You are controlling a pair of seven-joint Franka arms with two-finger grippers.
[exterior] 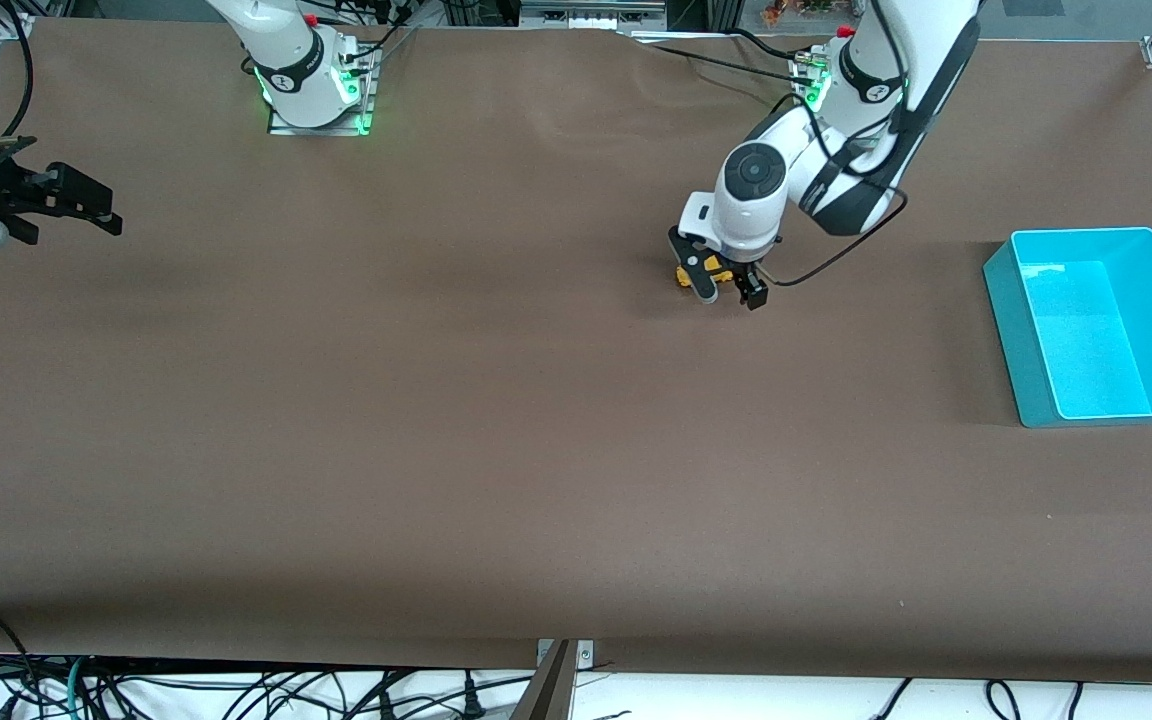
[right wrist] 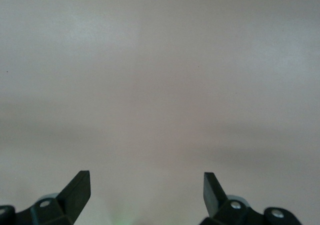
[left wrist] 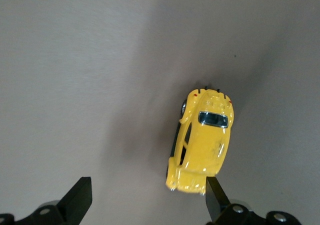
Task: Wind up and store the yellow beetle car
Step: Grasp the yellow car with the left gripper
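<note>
The yellow beetle car [exterior: 686, 275] sits on its wheels on the brown table, toward the left arm's end and close to the robots' bases. My left gripper [exterior: 729, 290] is low over it, open, with its fingers still above the car. In the left wrist view the car [left wrist: 205, 145] lies off-centre, one end close to one fingertip [left wrist: 214, 192], with my left gripper [left wrist: 147, 197] wide open and empty. My right gripper [exterior: 101, 210] waits over the right arm's end of the table. In the right wrist view it [right wrist: 145, 190] is open over bare table.
An empty teal bin [exterior: 1008, 335] stands at the left arm's end of the table, nearer to the front camera than the car. Cables hang below the table's front edge [exterior: 576, 665].
</note>
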